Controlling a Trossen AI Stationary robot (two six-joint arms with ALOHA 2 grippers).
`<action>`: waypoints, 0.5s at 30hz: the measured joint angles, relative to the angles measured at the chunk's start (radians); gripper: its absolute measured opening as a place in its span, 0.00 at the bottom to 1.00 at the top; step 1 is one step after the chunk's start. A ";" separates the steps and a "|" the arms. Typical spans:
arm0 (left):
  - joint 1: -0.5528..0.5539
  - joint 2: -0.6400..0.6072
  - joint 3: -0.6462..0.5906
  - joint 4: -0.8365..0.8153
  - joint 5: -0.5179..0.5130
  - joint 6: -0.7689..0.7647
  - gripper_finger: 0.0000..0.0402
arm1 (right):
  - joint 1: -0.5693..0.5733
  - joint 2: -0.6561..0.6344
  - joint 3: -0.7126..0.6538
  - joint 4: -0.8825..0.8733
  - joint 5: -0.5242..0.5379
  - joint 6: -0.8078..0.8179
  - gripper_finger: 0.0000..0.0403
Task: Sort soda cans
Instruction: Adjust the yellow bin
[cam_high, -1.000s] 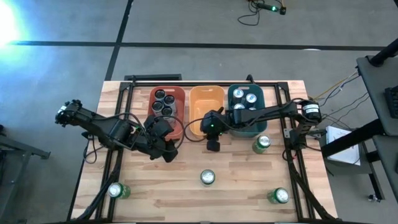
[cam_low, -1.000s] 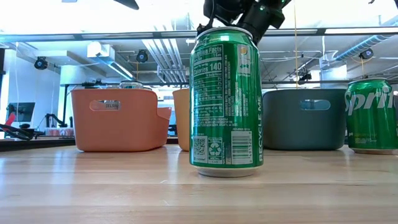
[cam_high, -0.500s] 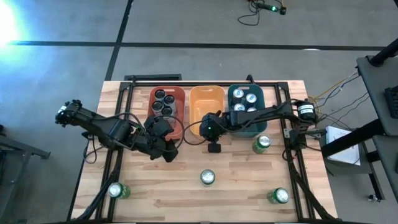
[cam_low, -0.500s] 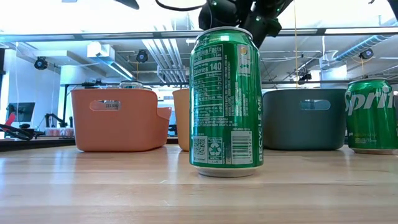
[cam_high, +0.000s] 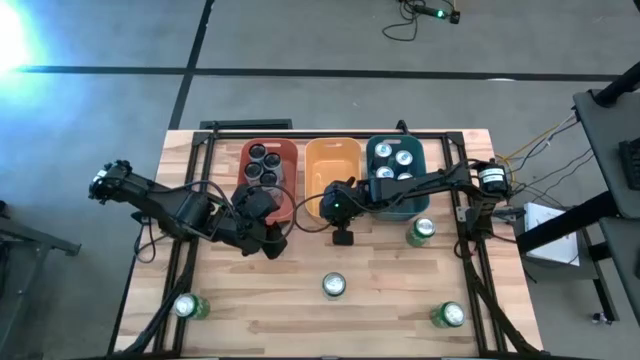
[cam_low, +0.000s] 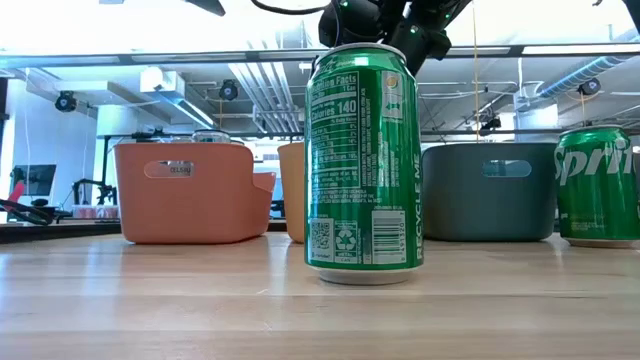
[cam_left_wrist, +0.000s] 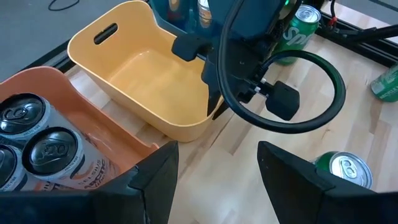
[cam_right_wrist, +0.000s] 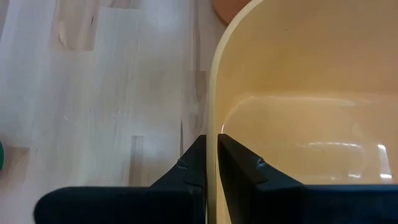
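The right arm reaches across from the teal tub (cam_high: 397, 178) to the near rim of the yellow tub (cam_high: 331, 165), its wrist bent down. The right gripper (cam_right_wrist: 211, 163) has its two dark fingers pinched on that tub's thin wall, one finger outside and one inside, nearly touching. The left arm stretches low over the wooden table (cam_high: 380, 310), and the left gripper (cam_left_wrist: 214, 180) hangs just in front of the red tub (cam_high: 268, 170), fingers spread apart and holding nothing.

The yellow tub is a smooth, glossy plastic rectangle with rounded corners and a slot handle at one end; its inside is bare. The red tub, just beside it, holds four pale cans (cam_high: 264, 165) standing upright with dark ends showing. The teal tub, on the yellow tub's other side, holds several silver-topped cans (cam_high: 394, 166).

Four green cans stand upright on the table in front of the tubs. One green can (cam_high: 420, 232) stands just in front of the teal tub. A middle green can (cam_high: 334, 286) stands well in front of the yellow tub; in the low view it (cam_low: 362, 165) shows glossy green metal with white print and a recycling mark. Two more stand near the table's front corners: a left corner can (cam_high: 188, 306) and a right corner can (cam_high: 447, 316). The table is pale wood planks with visible grain, framed by black rails.
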 joint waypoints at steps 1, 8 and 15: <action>0.000 0.000 0.000 0.000 0.000 0.000 0.51 | 0.000 0.000 0.000 0.002 0.000 0.000 0.07; 0.000 0.000 0.000 0.000 0.000 0.000 0.51 | 0.000 0.000 0.000 0.028 0.000 0.017 0.07; 0.000 0.000 0.000 0.001 -0.001 0.000 0.51 | 0.000 0.000 0.000 0.052 0.000 0.018 0.07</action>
